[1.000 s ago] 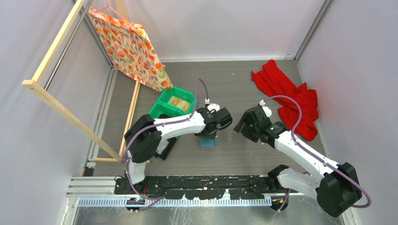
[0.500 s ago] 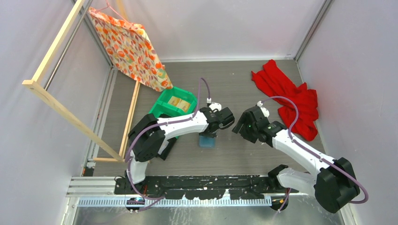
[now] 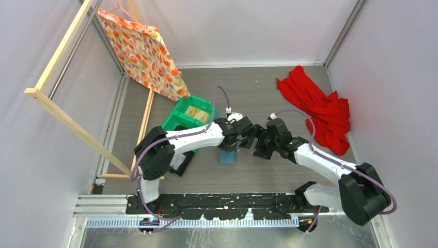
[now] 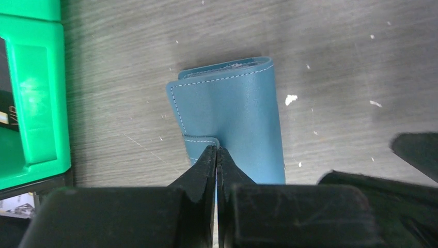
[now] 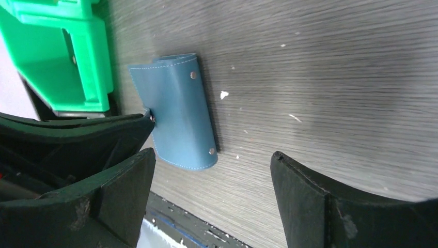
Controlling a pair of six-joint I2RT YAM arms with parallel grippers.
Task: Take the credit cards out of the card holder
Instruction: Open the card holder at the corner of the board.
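A blue-teal soft folding card holder (image 4: pixel 232 113) lies closed on the grey wood-grain table (image 4: pixel 335 62); the left gripper (image 4: pixel 216 155), jaws pressed together, pinches the closing tab at its 9 o'clock edge. The right gripper (image 5: pixel 212 157) hovers wide open, holding nothing; the holder lies at its 8 o'clock.

Two white-shelled arms (image 3: pixel 196 137) with black joints carry thin purple cables (image 3: pixel 226 99).

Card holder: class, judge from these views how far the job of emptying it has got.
Done: nothing yet. The card holder lies folded shut, with no cards outside it. In hand: the left gripper is shut at its tab, and the right gripper hovers open beside it. Left: unfasten the tab, open the holder and pull out every card.
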